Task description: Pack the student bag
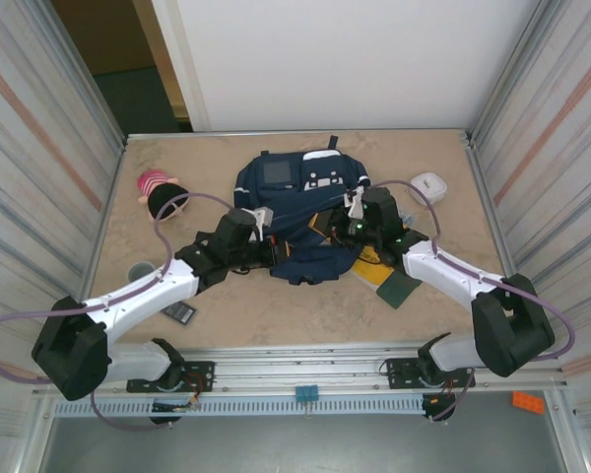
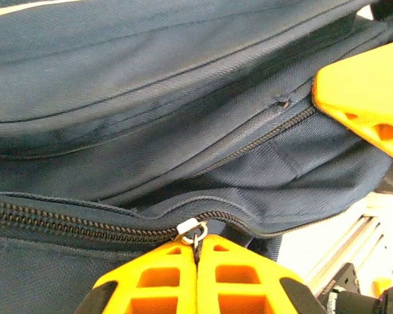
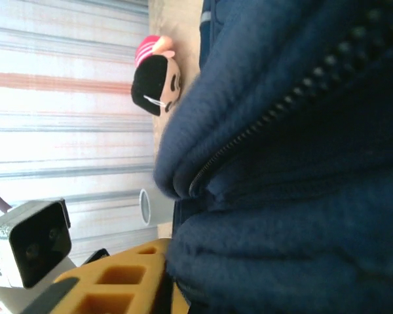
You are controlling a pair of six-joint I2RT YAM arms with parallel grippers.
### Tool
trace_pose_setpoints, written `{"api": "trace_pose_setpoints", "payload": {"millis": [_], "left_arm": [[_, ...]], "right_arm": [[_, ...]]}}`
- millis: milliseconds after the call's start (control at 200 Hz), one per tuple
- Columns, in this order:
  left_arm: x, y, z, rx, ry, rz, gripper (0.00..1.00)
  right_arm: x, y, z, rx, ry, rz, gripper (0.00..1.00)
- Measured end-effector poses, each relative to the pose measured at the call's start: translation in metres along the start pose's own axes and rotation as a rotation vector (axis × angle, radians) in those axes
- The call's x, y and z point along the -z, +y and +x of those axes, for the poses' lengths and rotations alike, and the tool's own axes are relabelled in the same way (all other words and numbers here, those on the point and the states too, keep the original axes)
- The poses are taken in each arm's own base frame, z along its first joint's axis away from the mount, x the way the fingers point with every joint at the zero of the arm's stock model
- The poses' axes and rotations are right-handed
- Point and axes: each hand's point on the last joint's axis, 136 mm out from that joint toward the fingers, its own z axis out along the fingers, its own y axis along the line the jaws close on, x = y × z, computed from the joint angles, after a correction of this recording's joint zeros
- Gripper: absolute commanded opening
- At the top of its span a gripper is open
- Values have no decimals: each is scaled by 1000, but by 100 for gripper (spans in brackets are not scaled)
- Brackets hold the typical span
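Observation:
The student bag (image 1: 297, 197), navy blue with white patches, lies in the middle of the table. My left gripper (image 1: 267, 239) sits at the bag's left side. In the left wrist view its orange fingers (image 2: 157, 281) are shut on the metal zipper pull (image 2: 192, 231) of a partly open zipper. My right gripper (image 1: 355, 222) is at the bag's right side. One of its orange fingers (image 3: 111, 281) shows with a sliver of the other a little apart from it, and bag fabric (image 3: 295, 248) bulges over them. That same gripper's finger (image 2: 367, 98) presses on the bag near the zipper's end.
A doll with a pink striped hat (image 1: 159, 191) lies at the back left. A grey cup (image 1: 141, 271) and a dark flat device (image 1: 180, 313) are at the front left. A white object (image 1: 428, 185) sits back right. A yellow book (image 1: 370, 258) and a green pad (image 1: 397, 287) lie under the right arm.

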Motion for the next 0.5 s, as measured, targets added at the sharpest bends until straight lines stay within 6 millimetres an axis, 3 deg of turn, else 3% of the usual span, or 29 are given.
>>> {"api": "trace_pose_setpoints", "payload": {"millis": [125,276,376,456,501], "left_arm": [[7,2,2,-56,4,-16,0],[18,-1,-8,-105,-44,5,0],[21,10,-13,-111,-81,-15,0],[19,22,-10,-120,-79,-46,0],[17,23,-10,-131,-79,-51,0]], "right_arm": [[13,3,-15,13,33,-1,2],[36,31,-39,100,85,-42,0],[50,50,-51,159,121,-77,1],[59,62,-57,190,145,-105,6],[61,65,-59,199,155,-112,17]]}}
